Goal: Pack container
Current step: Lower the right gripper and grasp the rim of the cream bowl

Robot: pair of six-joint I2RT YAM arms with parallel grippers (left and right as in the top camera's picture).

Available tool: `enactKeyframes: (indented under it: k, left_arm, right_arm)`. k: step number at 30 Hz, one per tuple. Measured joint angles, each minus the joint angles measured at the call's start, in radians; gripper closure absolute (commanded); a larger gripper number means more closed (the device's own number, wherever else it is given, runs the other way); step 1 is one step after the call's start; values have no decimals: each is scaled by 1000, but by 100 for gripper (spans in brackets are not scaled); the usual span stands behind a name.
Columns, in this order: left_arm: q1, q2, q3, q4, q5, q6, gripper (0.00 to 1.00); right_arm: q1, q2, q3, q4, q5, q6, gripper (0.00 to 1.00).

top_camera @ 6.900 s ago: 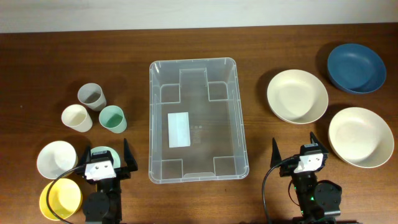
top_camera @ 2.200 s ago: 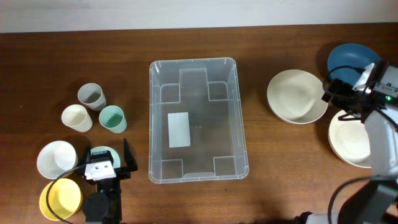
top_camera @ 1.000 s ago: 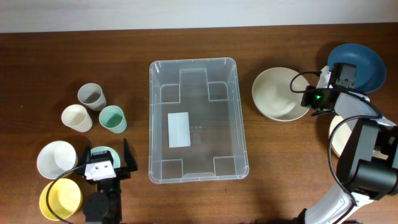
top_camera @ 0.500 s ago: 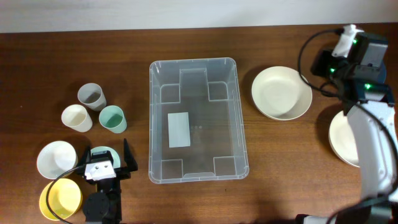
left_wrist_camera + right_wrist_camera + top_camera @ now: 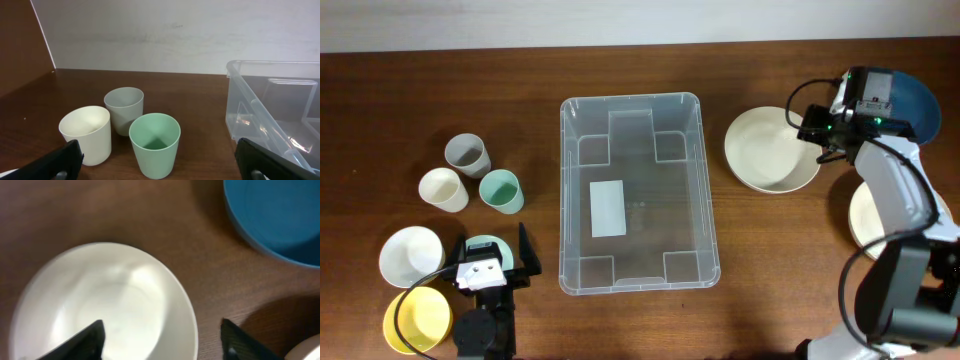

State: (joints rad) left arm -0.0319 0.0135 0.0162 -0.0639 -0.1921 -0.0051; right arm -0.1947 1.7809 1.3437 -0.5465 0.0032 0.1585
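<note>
The container (image 5: pixel 563 200) is a large clear bin with a white label on its base, in the middle of the table. It holds nothing. It also shows in the left wrist view (image 5: pixel 250 95). My right gripper (image 5: pixel 807 128) is open and hovers over the right rim of a cream bowl (image 5: pixel 765 150). In the right wrist view its fingers (image 5: pixel 162 335) straddle that bowl's rim (image 5: pixel 100 300) without gripping it. My left gripper (image 5: pixel 488 252) is open and empty at the front left, facing three cups (image 5: pixel 154 142).
A blue bowl (image 5: pixel 915 105) and a second cream bowl (image 5: pixel 865 215) lie at the right, partly under my right arm. Grey (image 5: pixel 467 154), cream (image 5: pixel 443 188) and green (image 5: pixel 501 189) cups stand at the left. White (image 5: pixel 410 255), yellow (image 5: pixel 417 320) and pale green (image 5: pixel 480 243) bowls sit by the left arm.
The cream bowl slid left toward the container about a second ago. My right gripper then rose toward the back edge and has come down over the bowl's right rim. The left arm has not moved.
</note>
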Motion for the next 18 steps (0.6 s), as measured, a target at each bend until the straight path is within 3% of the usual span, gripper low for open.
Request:
enactKeyframes:
  k: [13,18]
  left_arm:
    - [0,0,0,0,0,0,1]
    - [0,0,0,0,0,0,1]
  right_arm:
    - [-49,205,0,27,-20,26,24]
    - [-51,262,0,72,-80,56,41]
